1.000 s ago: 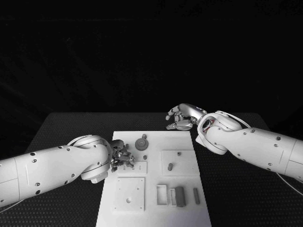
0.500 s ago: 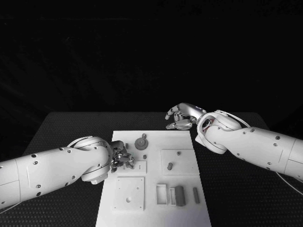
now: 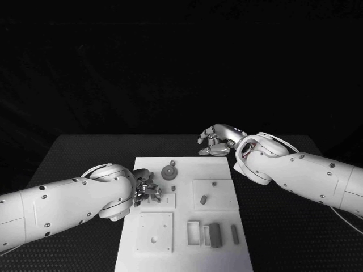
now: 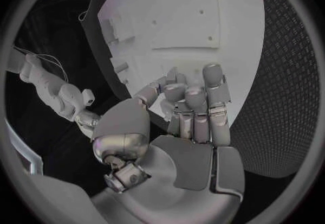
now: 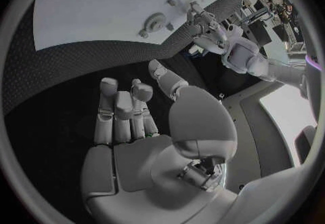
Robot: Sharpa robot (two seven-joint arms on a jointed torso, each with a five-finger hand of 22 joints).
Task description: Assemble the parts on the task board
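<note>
The white task board [image 3: 185,212] lies in the middle of the black table. My left hand [image 3: 146,190] hovers over its left edge at a small square plate [image 3: 164,200], fingers bunched together [image 4: 193,99]; what lies between the fingertips is hidden. A grey gear [image 3: 171,171] sits on the board's far part, also seen as the gear [image 5: 157,20]. A short grey peg [image 3: 203,199] stands in a square plate. My right hand [image 3: 218,141] hangs past the board's far right corner, over the table, fingers apart and palm empty [image 5: 129,126].
A square plate with a hole [image 3: 155,232] lies at the board's near left. Several grey blocks [image 3: 215,234] stand at its near right. Black table [image 3: 288,226] stretches on both sides of the board.
My left arm has shifted very slightly towards the board's near side; its hand stays at the same small plate. The right hand has not moved.
</note>
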